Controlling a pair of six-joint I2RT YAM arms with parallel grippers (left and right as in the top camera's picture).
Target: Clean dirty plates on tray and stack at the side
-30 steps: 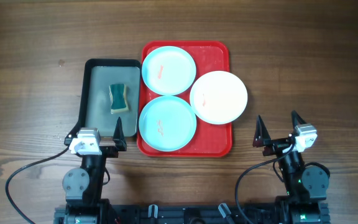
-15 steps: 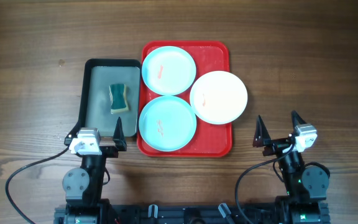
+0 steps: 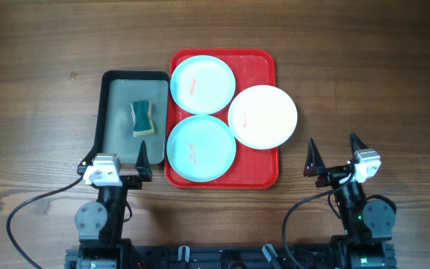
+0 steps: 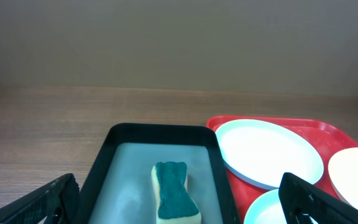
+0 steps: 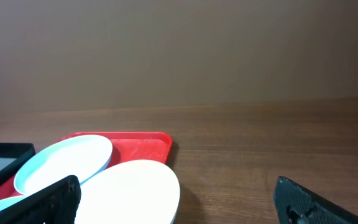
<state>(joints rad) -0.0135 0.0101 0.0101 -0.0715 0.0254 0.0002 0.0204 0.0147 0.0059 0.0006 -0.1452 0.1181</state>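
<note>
The red tray [image 3: 258,69] lies mid-table. On it sit a light blue plate [image 3: 202,84] at the back, a second light blue plate [image 3: 201,148] at the front, and a white plate [image 3: 263,116] overhanging the tray's right rim. Each has a small reddish smear. My left gripper [image 3: 118,158] is open and empty at the near end of the dark grey tray. My right gripper [image 3: 334,154] is open and empty to the right of the red tray's front. The wrist views show the tray [image 4: 303,126] [image 5: 145,146] and the white plate [image 5: 135,190].
A dark grey tray [image 3: 116,112] lies left of the red tray and holds a green and yellow sponge [image 3: 142,118], also in the left wrist view [image 4: 173,194]. Bare wooden table [image 3: 364,82] surrounds both trays.
</note>
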